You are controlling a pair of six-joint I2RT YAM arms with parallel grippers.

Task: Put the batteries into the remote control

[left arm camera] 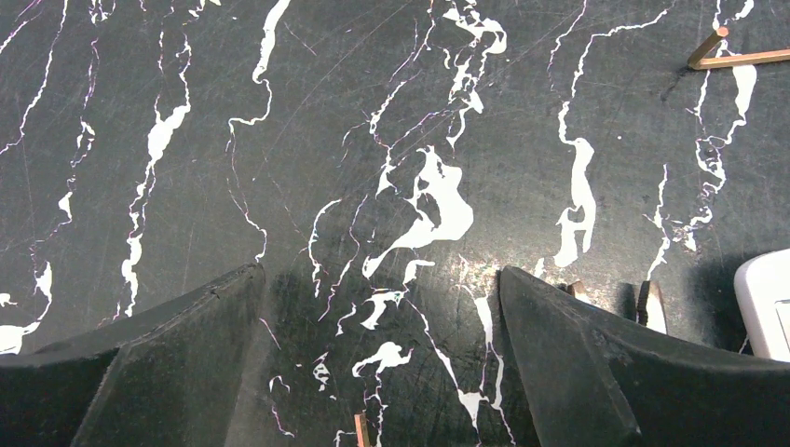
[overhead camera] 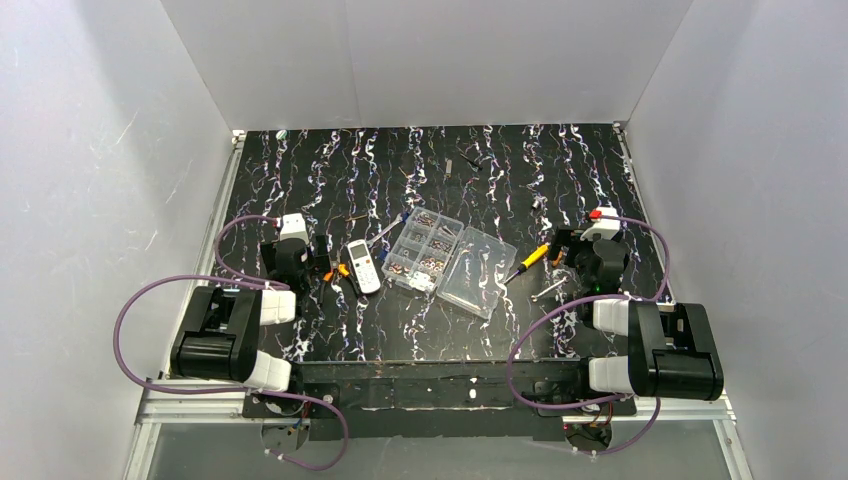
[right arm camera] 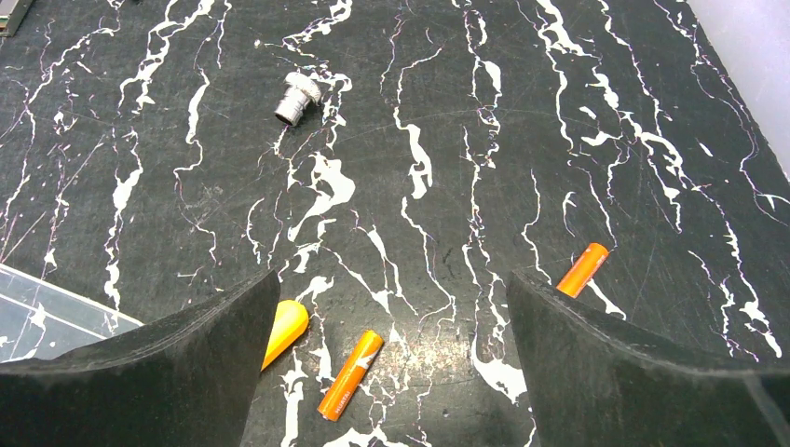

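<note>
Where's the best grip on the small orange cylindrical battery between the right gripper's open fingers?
Mid-body of the orange battery, from straight above, closing across its thin width: it lies flat and diagonal, so the right gripper probably needs turning first.

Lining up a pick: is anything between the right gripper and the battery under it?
Nothing visible. The battery lies between the open jaws of the right gripper; the yellow screwdriver handle lies beside it, not touching.
</note>
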